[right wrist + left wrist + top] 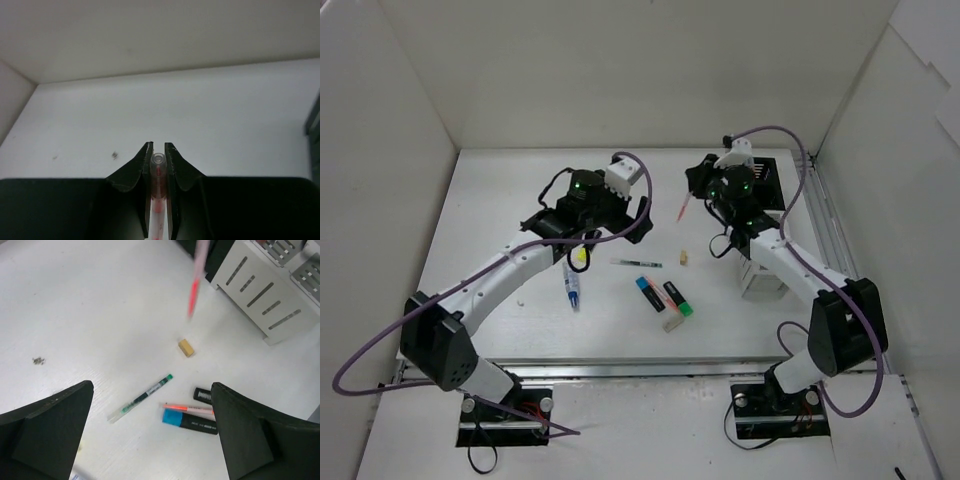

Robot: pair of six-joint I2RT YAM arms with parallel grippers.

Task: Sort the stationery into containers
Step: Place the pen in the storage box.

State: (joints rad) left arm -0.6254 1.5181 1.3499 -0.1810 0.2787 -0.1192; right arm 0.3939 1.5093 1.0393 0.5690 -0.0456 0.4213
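- While the right gripper (692,190) hangs above the far middle of the white table (500,190), its jaws are pinched tight on a red pen (682,207). In the right wrist view the fingers (176,167) press its clear barrel from both sides. The pen slants down, clear of the surface.
- The left gripper (583,238) hovers well above the table with its jaws spread wide and nothing between them. Its two dark fingers (50,435) sit at the edges of the left wrist view.
- A yellow highlighter (580,257) lies just under that gripper, partly hidden by it. A white-blue tube (571,287) lies on its near side.
- Loose between the arms are a green pen (636,263) and, beside its right end, a beige eraser (684,257).
- Nearer the bases, a blue highlighter (648,293) and a green-tipped highlighter (678,299) lie side by side. A second eraser (672,323) lies just in front of them.
- The black box (767,178) stands at the far right, largely covered by the right arm (790,265).
- The white box (760,283) adjoins the black box's near end, and the forearm crosses over it — what either box holds cannot be made out.
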